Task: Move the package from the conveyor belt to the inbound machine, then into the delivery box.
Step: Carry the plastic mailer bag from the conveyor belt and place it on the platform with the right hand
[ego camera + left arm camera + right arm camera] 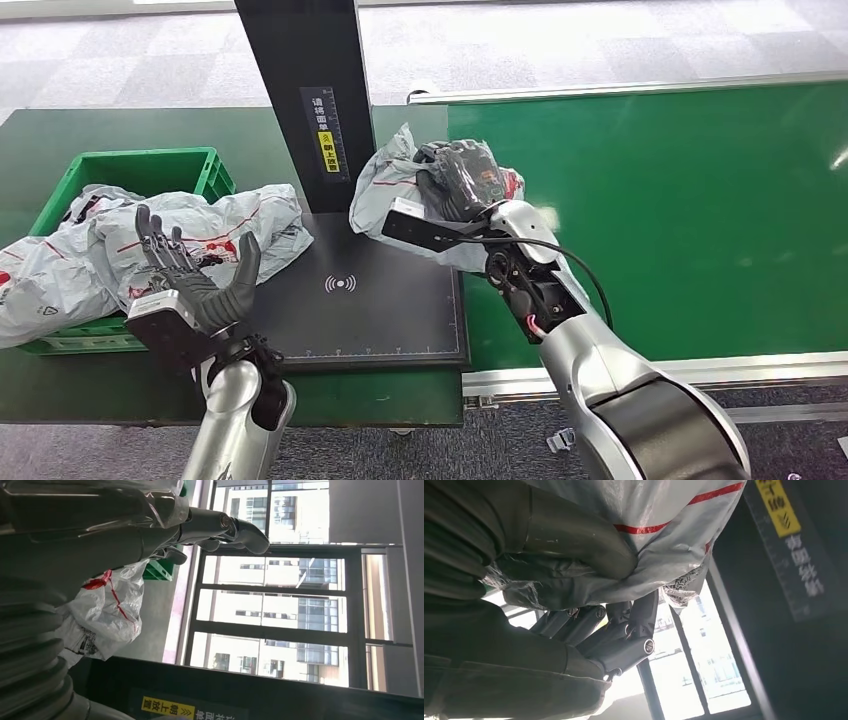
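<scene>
Presently the package [400,190] is gripped by the right hand [462,180] above the scanner plate's [390,320] far right corner for scanning, while the left hand [195,275] is held open, empty, near the crate [140,170].

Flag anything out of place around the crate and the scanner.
The grey packages overfill the green crate: one drapes over its rim onto the black scanner plate, another hangs over the crate's left side.

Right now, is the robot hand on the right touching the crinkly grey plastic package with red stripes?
Touching. The right wrist view shows the right robot hand pressed into the grey plastic package, fingers curled around it.
</scene>
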Available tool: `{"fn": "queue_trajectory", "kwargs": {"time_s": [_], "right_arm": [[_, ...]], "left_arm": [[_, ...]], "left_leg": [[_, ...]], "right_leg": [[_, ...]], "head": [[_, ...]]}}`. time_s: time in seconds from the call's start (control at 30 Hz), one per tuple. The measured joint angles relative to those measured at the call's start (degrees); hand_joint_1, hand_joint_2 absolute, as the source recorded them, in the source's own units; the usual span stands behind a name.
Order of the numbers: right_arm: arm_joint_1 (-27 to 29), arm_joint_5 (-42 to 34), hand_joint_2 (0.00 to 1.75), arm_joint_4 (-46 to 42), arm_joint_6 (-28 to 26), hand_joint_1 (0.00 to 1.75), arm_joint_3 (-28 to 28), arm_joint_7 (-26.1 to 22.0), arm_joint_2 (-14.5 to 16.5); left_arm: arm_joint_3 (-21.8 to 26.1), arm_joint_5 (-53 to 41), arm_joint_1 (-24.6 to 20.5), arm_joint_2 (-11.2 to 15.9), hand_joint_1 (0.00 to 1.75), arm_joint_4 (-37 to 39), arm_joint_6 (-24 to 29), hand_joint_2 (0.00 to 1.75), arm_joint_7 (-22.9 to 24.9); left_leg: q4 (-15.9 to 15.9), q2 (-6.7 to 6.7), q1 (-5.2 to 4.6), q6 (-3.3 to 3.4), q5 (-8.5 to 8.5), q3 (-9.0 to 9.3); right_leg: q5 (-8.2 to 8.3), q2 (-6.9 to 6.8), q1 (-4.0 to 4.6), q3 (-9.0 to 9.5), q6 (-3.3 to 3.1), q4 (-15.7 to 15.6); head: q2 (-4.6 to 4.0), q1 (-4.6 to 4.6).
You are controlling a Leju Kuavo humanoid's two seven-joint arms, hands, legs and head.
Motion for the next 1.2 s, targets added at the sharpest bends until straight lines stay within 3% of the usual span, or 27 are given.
{"fn": "queue_trajectory", "kwargs": {"time_s": [0.2,0.3,0.4,0.5,0.63,0.93,0.97,1.07,1.1,1.2], "right_arm": [[-1.0,7.3,1.75,2.0,4.0,1.75,4.6,2.5,1.9],[0.0,9.4,1.75,2.7,6.8,1.75,8.4,-1.2,3.5],[3.3,5.4,1.75,0.9,8.1,1.75,14.8,-6.2,5.4],[5.6,-0.3,1.75,-0.8,8.9,1.75,22.9,-4.0,6.7],[6.6,-2.3,1.75,-0.9,11.7,1.75,30.6,-3.8,7.3],[7.6,-2.5,1.75,0.0,16.2,1.75,41.0,-2.3,7.1],[7.8,-2.7,1.75,0.1,15.9,1.64,41.5,-1.8,7.2],[7.8,-3.2,1.75,0.2,15.5,0.33,42.4,-0.7,7.2],[7.8,-3.5,1.75,0.3,15.4,0.0,42.6,-0.3,7.2],[7.9,-5.8,1.75,0.5,15.1,0.0,42.8,1.8,7.2]], "left_arm": [[-1.3,-0.6,0.3,0.1,0.0,-1.2,1.4,1.75,0.0],[-1.5,-0.6,0.5,0.2,0.0,-1.5,1.4,1.75,0.0],[-1.6,-0.4,0.6,0.2,0.0,-1.7,1.3,1.75,0.0],[-2.1,-0.4,0.6,0.2,0.0,-2.2,1.4,1.75,0.0],[-2.9,-0.3,0.8,0.4,0.0,-2.4,1.3,1.75,0.0],[-3.2,0.0,1.6,1.2,0.0,-2.4,1.2,1.75,0.0],[-3.1,0.0,1.6,1.4,0.0,-2.4,1.2,1.75,0.0],[-3.1,0.0,1.6,1.6,0.0,-2.4,1.2,1.75,0.0],[-3.1,0.0,1.6,1.7,0.0,-2.4,1.2,1.75,0.0],[-3.0,0.1,1.5,2.1,0.0,-2.4,1.1,1.75,0.0]], "left_leg": [[0.0,0.02,0.01,0.0,0.0,0.02],[0.0,0.05,0.01,-0.01,0.0,0.02],[0.0,0.1,0.02,-0.02,-0.02,0.01],[0.0,0.07,0.02,-0.03,-0.02,-0.01],[0.0,0.06,0.01,-0.02,-0.02,0.0],[0.0,0.09,0.01,-0.02,-0.02,0.09],[0.0,0.09,0.02,-0.03,-0.02,0.09],[0.0,0.1,0.02,-0.03,-0.02,0.1],[0.0,0.1,0.02,-0.03,-0.02,0.1],[0.0,0.11,0.02,-0.02,-0.02,0.11]], "right_leg": [[0.0,0.0,0.01,0.0,0.0,0.0],[-0.01,0.01,0.02,-0.01,-0.01,0.0],[-0.02,0.04,0.02,-0.05,-0.01,0.0],[-0.06,0.02,0.02,-0.07,-0.01,0.0],[-0.07,0.01,0.01,-0.03,0.0,0.0],[-0.04,0.03,0.01,0.0,-0.01,0.0],[-0.04,0.03,0.02,-0.01,-0.01,0.0],[-0.05,0.03,0.02,-0.01,-0.02,0.0],[-0.05,0.04,0.02,-0.01,-0.02,0.0],[-0.05,0.04,0.02,0.0,-0.02,0.0]], "head": [[-0.01,-0.01],[0.0,-0.01],[0.0,-0.02],[-0.01,-0.01],[0.0,0.0],[0.0,-0.01],[0.0,-0.01],[0.01,-0.01],[0.01,-0.01],[0.01,-0.01]]}}
